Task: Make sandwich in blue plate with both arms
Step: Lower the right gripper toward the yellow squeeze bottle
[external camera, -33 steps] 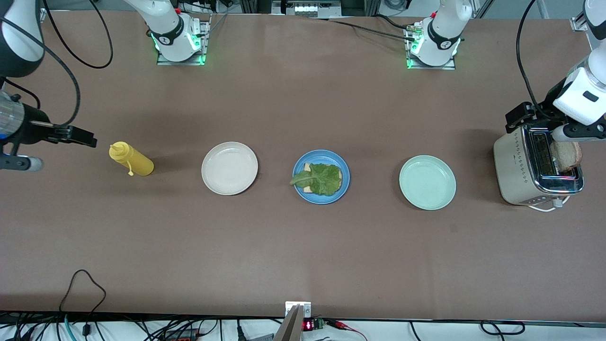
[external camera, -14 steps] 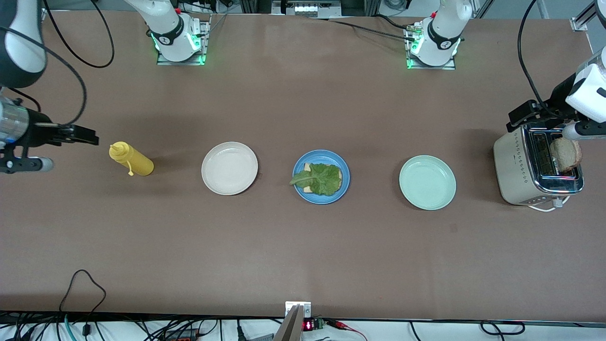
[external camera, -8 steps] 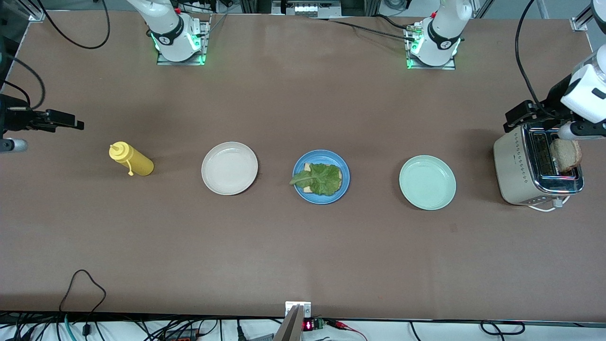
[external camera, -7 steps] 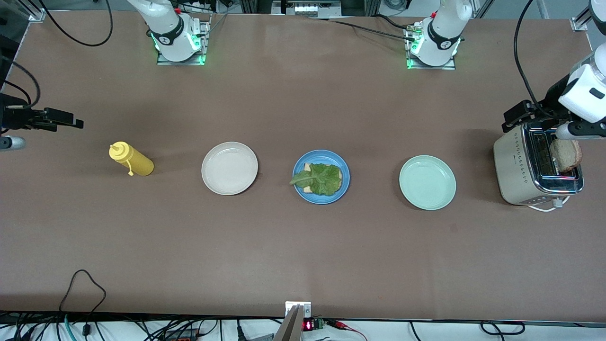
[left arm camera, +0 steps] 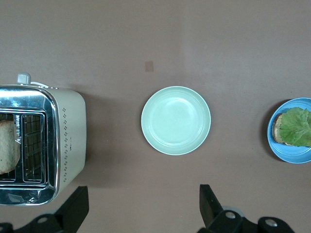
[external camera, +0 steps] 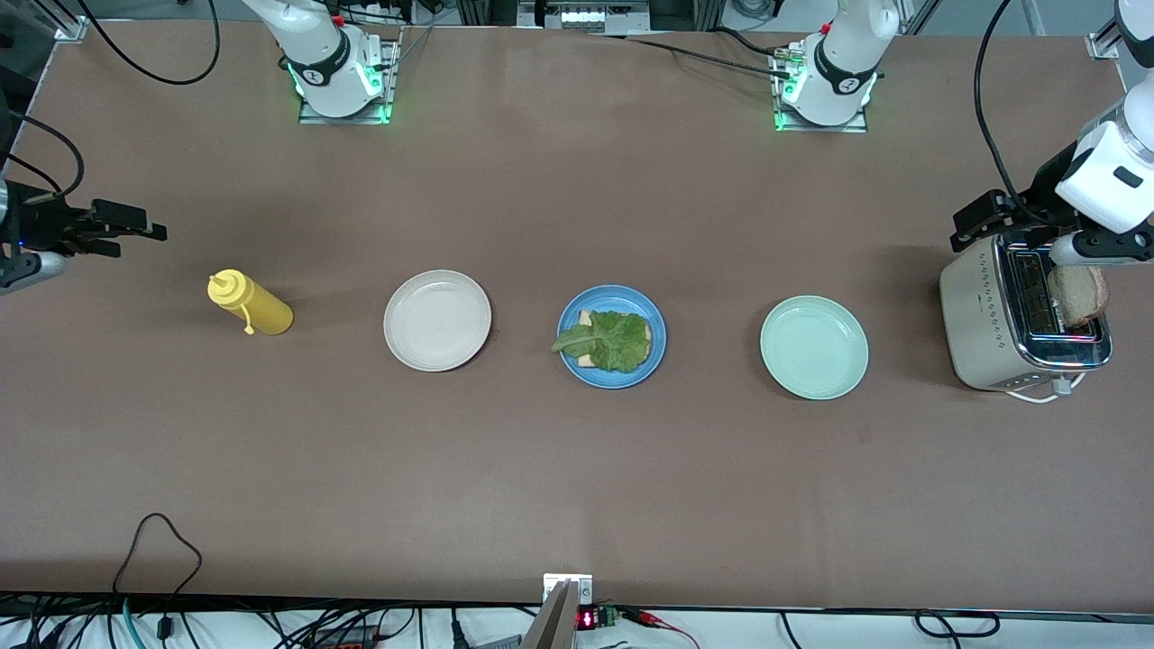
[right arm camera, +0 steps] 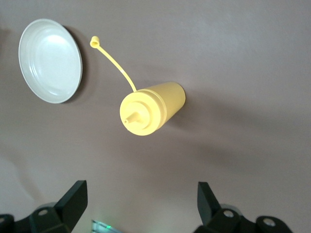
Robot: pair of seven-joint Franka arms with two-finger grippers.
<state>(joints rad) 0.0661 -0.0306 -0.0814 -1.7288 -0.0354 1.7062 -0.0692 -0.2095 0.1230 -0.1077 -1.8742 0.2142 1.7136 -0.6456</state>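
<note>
The blue plate (external camera: 656, 341) sits mid-table, holding one bread slice (external camera: 586, 318) with a green lettuce leaf (external camera: 613, 341) on top. The left wrist view shows the blue plate (left arm camera: 291, 156) and its lettuce (left arm camera: 295, 126) at the frame's edge. A second bread slice (external camera: 1077, 296) stands in the toaster (external camera: 987, 324) at the left arm's end, and that slice (left arm camera: 7, 153) also shows in the left wrist view. My left gripper (external camera: 978, 221) hangs open and empty above the toaster's edge, with nothing between its fingertips (left arm camera: 143, 194). My right gripper (external camera: 135, 230) hovers open and empty at the right arm's end, near the yellow bottle (right arm camera: 150, 109).
A yellow squeeze bottle (external camera: 251, 304) stands upright with its cap hanging loose. A cream-white plate (external camera: 437, 320) sits between it and the blue plate. A mint-green plate (external camera: 814, 347) sits between the blue plate and the toaster (left arm camera: 68, 136).
The right arm has pulled back toward its end of the table and its gripper has come down lower. The left gripper has shifted slightly above the toaster.
</note>
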